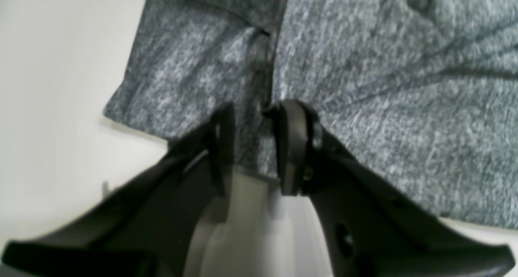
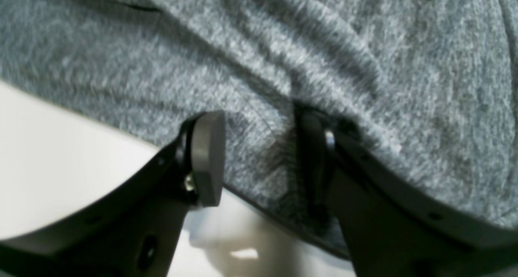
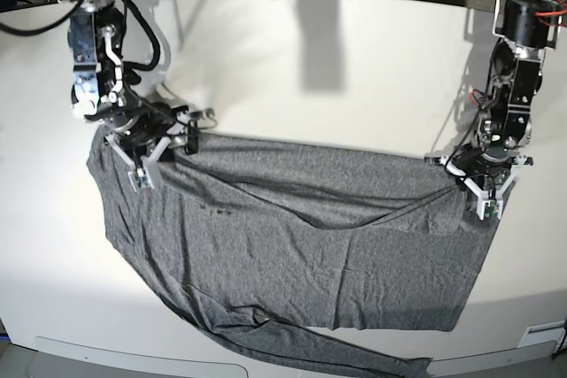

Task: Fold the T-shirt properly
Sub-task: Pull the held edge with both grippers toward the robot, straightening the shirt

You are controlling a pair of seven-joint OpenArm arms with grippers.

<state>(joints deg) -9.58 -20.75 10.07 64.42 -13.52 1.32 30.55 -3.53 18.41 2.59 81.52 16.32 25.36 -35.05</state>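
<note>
I have both hands part open at the T-shirt [image 3: 301, 245] edge: left hand [image 1: 253, 147], right hand [image 2: 259, 159]. Once I grip it, I should lift evenly, keeping it taut.

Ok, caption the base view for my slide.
Both arms' fingers are part open at the shirt's top edge on the table.

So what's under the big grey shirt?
Around the T-shirt you can see a white table, so the shirt lies on that. The left gripper and right gripper are part open at its top edge. Anything else beneath is covered by cloth.
</note>
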